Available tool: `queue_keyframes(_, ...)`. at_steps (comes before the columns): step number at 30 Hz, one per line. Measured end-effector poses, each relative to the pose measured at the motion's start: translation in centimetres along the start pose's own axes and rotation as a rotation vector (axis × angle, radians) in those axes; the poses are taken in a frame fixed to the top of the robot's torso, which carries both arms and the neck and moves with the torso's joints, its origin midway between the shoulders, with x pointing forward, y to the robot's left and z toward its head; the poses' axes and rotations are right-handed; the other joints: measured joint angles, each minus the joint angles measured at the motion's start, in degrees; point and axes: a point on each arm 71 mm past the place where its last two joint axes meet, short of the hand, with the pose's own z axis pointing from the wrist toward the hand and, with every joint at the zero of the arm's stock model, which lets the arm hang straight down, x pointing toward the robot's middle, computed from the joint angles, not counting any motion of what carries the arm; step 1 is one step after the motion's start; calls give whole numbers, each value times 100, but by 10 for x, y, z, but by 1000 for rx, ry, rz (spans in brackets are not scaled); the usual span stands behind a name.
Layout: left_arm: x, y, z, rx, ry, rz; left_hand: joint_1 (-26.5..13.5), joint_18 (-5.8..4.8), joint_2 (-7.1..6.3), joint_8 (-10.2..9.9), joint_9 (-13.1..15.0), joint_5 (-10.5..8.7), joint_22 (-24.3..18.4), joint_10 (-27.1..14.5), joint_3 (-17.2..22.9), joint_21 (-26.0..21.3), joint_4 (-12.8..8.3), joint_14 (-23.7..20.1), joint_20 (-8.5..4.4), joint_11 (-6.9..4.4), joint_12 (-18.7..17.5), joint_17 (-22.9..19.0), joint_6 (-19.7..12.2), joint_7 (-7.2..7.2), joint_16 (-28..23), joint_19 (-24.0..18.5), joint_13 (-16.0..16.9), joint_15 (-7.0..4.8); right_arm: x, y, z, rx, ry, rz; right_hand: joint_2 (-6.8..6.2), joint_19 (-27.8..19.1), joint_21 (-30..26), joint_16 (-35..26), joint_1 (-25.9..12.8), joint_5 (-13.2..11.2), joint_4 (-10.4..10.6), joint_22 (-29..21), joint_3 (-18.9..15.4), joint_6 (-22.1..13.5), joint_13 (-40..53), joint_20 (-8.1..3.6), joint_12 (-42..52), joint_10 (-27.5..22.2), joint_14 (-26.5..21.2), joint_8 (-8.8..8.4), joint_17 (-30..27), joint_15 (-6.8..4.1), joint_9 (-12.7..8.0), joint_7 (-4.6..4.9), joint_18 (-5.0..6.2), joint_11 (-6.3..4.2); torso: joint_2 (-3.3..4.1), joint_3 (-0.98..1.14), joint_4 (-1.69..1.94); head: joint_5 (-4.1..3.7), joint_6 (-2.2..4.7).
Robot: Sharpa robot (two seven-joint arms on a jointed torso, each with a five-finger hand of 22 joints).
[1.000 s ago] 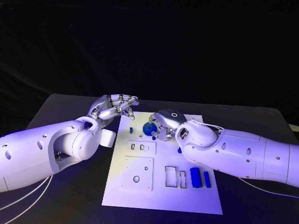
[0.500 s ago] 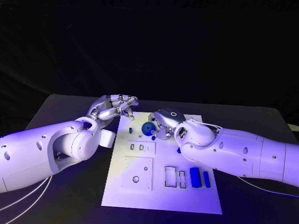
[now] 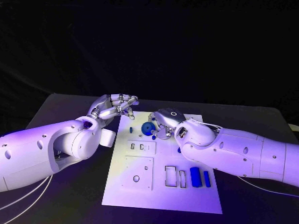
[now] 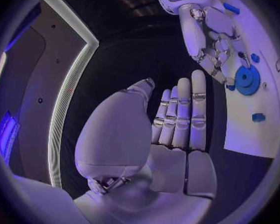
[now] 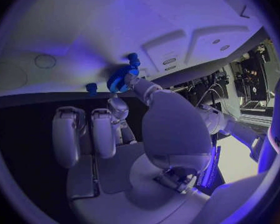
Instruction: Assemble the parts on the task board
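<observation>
The board (image 3: 164, 186) lies in the middle of the table (image 3: 257, 116), running from the frame's centre down to the lower middle. The left hand (image 3: 114, 108) hangs just off the board's upper left corner, fingers together. The right hand (image 3: 163, 123) sits over the board's upper end, its fingers touching a gear (image 3: 149, 129) there. A small peg (image 3: 131, 130) stands left of the gear. Two bars (image 3: 199, 178) lie side by side near the board's lower right, beside two slots (image 3: 174, 177).
</observation>
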Motion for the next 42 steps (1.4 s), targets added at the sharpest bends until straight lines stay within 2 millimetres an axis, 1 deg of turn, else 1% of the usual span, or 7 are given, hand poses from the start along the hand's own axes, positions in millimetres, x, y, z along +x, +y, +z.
queue_keyframes(4, 0, 0, 0, 0, 0, 0, 0, 1, 0, 0, 0, 0, 0, 0, 0, 0, 0, 0, 0, 0, 0, 0, 0, 0, 0, 0, 0, 0, 0, 1, 0, -3, 1, 2, -25, 0, 0, 0, -25, 0, 24, 0, -24, 0, -14, 0, 0, 0, 0, 0, -8, 0, 0, 0, 0, 0, 0, -1, -4, 2, -2)
queue_keyframes(6, 0, 0, 0, 0, 0, 0, 0, 1, 0, 0, 0, 0, 0, 0, 0, 0, 0, 0, 0, 0, 0, 0, 0, 0, 0, 0, -1, 0, 0, 1, 0, -6, 1, 3, -23, 0, 0, 0, -23, 0, 24, 0, -24, -54, -26, 0, 0, 0, 0, -51, -15, 0, 0, -7, 0, 0, 0, 1, -4, 2, -2)
queue_keyframes(10, 0, 0, 0, -1, 0, 0, 0, 0, 0, 0, -1, 0, -1, 0, 0, 0, 0, 0, 0, 0, 0, 0, 0, 0, 0, 0, -1, 0, 0, 3, 0, -13, -3, 6, -23, 0, 0, 0, -23, 0, 13, -1, -66, -238, -19, 0, 0, 0, -21, -156, -15, 21, -14, 30, 0, 0, 1, 4, -4, 2, -2)
queue_keyframes(20, 0, 0, 0, -1, 0, 0, 0, 1, 0, 0, 8, 0, 8, -21, 0, 0, 0, 0, -21, 21, 0, 0, 0, 0, 0, -21, -1, 0, 0, 8, 1, -31, -9, 11, -23, 0, 0, 0, -23, 0, 13, -1, -66, -244, -8, 0, 0, 0, -21, -155, -15, 21, -14, 36, 0, 0, 1, 5, -4, 1, -2)
queue_keyframes(26, 0, 0, 0, -1, -1, 0, 0, 1, 0, 0, 8, 0, 8, -21, 0, 0, 0, 0, -21, 21, 0, 0, 0, 0, 0, -21, -1, 0, 1, 10, 1, -38, -5, 12, -23, 0, 0, 0, -23, 0, 28, -2, -82, -261, -6, 0, 0, 0, -21, -177, -8, 21, -14, 53, 0, 0, 2, 8, -4, 8, -19)
queue_keyframes(39, 0, 0, 0, -2, 0, 0, 0, 1, 0, 0, 7, 0, 8, -21, 0, 23, 0, 0, -21, 21, 0, 0, -21, -21, 22, -21, 1, 0, 2, 13, 4, -54, 12, 9, -23, -22, 0, 0, -23, 0, 14, -2, -95, -261, 12, 21, 0, 21, -21, -177, -3, 21, -14, 53, 0, 20, 4, 2, 2, 34, -49)
queue_keyframes(42, 0, 0, 0, -2, 0, 0, 0, 1, 0, 0, 7, 0, 12, -21, 0, 23, 0, 0, -21, 21, 0, 0, -21, -21, 22, -21, 3, 0, 3, 14, 4, -57, 15, 8, -23, -22, 0, 0, -23, 0, 14, -3, -95, -261, 31, 22, -1, 21, 0, -177, -3, 42, -6, 53, 0, 20, 4, 1, 1, 38, -53)
